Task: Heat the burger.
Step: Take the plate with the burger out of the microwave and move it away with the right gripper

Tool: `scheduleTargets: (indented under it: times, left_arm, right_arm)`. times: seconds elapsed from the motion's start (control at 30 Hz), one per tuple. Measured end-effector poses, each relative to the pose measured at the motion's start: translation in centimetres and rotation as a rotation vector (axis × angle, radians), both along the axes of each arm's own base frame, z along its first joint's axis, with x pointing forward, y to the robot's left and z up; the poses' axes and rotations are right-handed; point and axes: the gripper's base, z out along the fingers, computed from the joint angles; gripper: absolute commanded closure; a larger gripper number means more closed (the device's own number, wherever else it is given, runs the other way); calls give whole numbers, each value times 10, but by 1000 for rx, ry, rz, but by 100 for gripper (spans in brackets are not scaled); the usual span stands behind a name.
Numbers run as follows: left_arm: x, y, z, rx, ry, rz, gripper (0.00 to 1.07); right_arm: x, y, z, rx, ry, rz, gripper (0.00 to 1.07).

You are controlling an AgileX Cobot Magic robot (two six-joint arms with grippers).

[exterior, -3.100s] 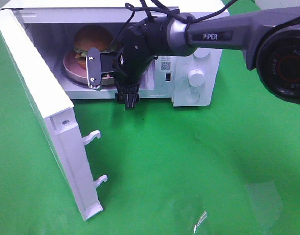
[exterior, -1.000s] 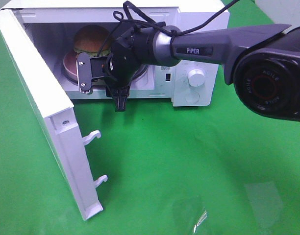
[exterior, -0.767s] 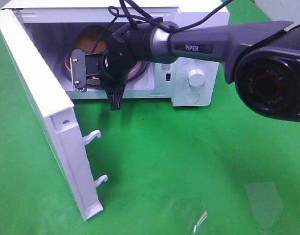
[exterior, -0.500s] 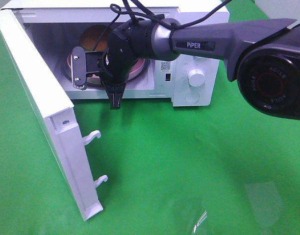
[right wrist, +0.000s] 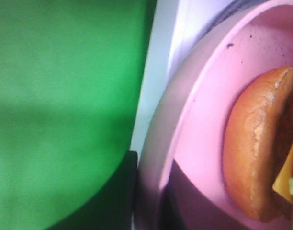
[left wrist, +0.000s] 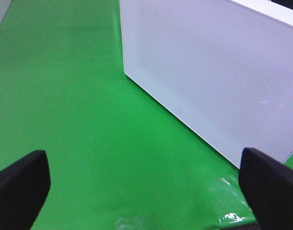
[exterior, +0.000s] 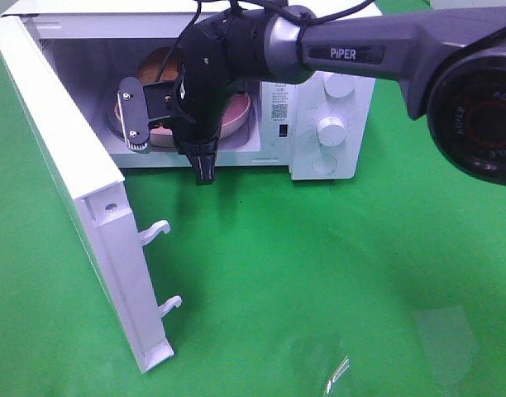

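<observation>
High camera looking down at open microwave [exterior: 319, 124], right wrist camera very close on pink plate [right wrist: 194, 120], left wrist camera low over green cloth [left wrist: 65, 120]

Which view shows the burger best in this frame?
The right wrist view: the burger shows at its right edge, close up on the pink plate. The exterior high view shows only a sliver of bun behind the arm. The left wrist view shows none of it.

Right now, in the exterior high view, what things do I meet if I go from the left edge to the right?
Open microwave door → right end effector at the pink plate → microwave knob → right arm's black joint housing.
</observation>
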Motion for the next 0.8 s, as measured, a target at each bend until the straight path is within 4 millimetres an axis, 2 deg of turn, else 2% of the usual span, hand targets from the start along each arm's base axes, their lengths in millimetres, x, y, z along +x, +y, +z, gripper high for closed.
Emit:
scheduleTargets:
  times: [0.33,0.4,0.8]
  left_arm:
    - [0,0,0,0,0,0,7]
    - [0,0,0,0,0,0,7]
    - [0,0,0,0,0,0,7]
  right_arm:
    - [-16,-12,2,-21,-15,56,107]
    - [-25,-19,-1,-45,-17,90,107]
    - [-52,-40,5,-75,-55,183,107]
